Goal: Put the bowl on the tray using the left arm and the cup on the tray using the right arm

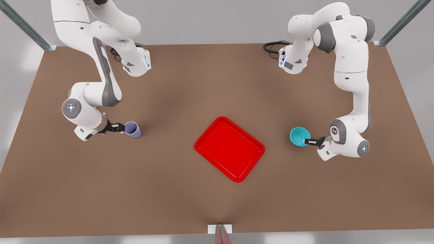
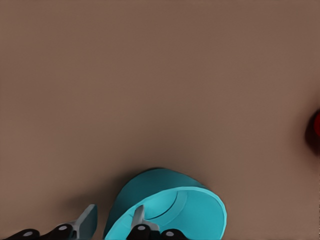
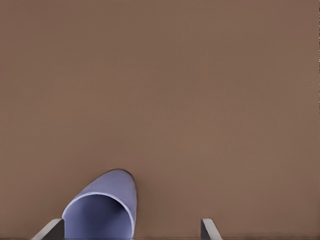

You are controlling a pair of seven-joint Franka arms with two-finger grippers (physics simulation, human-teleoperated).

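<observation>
The teal bowl (image 1: 298, 135) sits on the table at the front view's right, to the right of the red tray (image 1: 229, 149). My left gripper (image 1: 307, 141) is open and straddles the bowl's near rim. In the left wrist view, one finger (image 2: 138, 217) is inside the bowl (image 2: 170, 210) and the other stands just outside its wall, with the gripper (image 2: 115, 216) low over it. The lavender cup (image 1: 133, 129) stands at the front view's left. My right gripper (image 1: 119, 127) is open beside it. In the right wrist view the cup (image 3: 102, 210) lies between the spread fingers (image 3: 52, 230), close to one of them.
The brown table (image 1: 169, 203) stretches wide around the tray, which lies angled near the middle. A sliver of the tray (image 2: 315, 130) shows at the edge of the left wrist view. Metal frame posts (image 1: 23, 25) stand at the far corners, and a bracket (image 1: 219, 229) sits at the near edge.
</observation>
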